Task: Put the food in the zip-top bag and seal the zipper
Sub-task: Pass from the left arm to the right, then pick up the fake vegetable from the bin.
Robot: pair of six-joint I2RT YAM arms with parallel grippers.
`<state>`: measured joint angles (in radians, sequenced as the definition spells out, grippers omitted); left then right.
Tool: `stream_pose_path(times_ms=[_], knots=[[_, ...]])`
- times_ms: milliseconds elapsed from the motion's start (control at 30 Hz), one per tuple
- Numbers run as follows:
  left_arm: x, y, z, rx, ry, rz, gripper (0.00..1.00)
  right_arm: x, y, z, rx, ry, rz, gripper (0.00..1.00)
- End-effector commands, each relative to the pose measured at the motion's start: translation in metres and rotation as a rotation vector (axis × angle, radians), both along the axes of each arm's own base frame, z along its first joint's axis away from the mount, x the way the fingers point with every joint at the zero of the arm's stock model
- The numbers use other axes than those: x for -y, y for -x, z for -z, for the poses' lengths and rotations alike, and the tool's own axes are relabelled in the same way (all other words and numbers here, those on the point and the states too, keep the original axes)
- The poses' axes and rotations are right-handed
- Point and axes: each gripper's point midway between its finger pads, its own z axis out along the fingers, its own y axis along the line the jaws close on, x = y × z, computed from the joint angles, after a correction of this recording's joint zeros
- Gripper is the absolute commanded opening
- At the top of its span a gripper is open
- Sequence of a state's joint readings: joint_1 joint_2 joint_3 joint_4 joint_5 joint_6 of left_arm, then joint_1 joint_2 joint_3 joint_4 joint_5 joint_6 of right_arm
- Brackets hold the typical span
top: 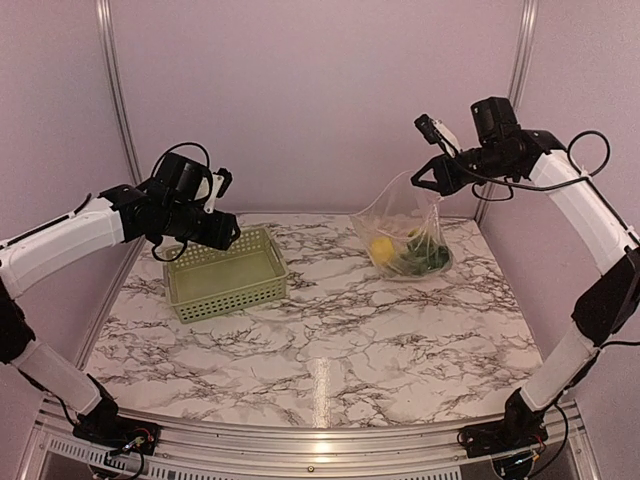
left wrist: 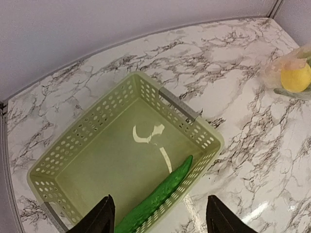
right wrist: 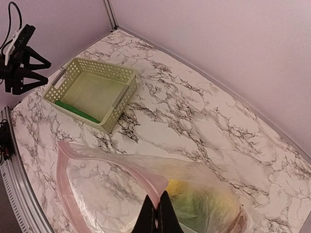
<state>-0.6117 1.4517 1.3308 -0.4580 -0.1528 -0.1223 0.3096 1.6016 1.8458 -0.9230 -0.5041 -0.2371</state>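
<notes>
Robot lab cell: marble-print table, plain walls, aluminium frame

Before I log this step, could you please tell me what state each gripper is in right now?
Left gripper: open, holding nothing.
Right gripper: shut on the zipper of the zip-top bag.

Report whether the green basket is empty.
Not empty: the cucumber lies along one wall inside the basket; nothing else shows in it.
</notes>
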Motion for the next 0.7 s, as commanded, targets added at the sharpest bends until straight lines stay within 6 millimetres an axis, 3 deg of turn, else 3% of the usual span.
stream_pose_path(times_ms=[0, 333, 667], knots=[[-0.026, 0.024, 0.08, -0.279, -0.148, 0.15, 0.66, -0.007, 0.006, -0.018, 0.044, -0.047, -0.045, 0.0], [-0.061, 0.029, 0.164, -0.542, -0.365, 0.223, 0.63, -0.004, 0.019, -0.008, 0.032, -0.048, -0.05, 0.0], [-0.067, 0.021, 0.191, -0.592, -0.442, 0.216, 0.61, -0.007, 0.019, 0.0, 0.009, -0.055, -0.063, 0.0]])
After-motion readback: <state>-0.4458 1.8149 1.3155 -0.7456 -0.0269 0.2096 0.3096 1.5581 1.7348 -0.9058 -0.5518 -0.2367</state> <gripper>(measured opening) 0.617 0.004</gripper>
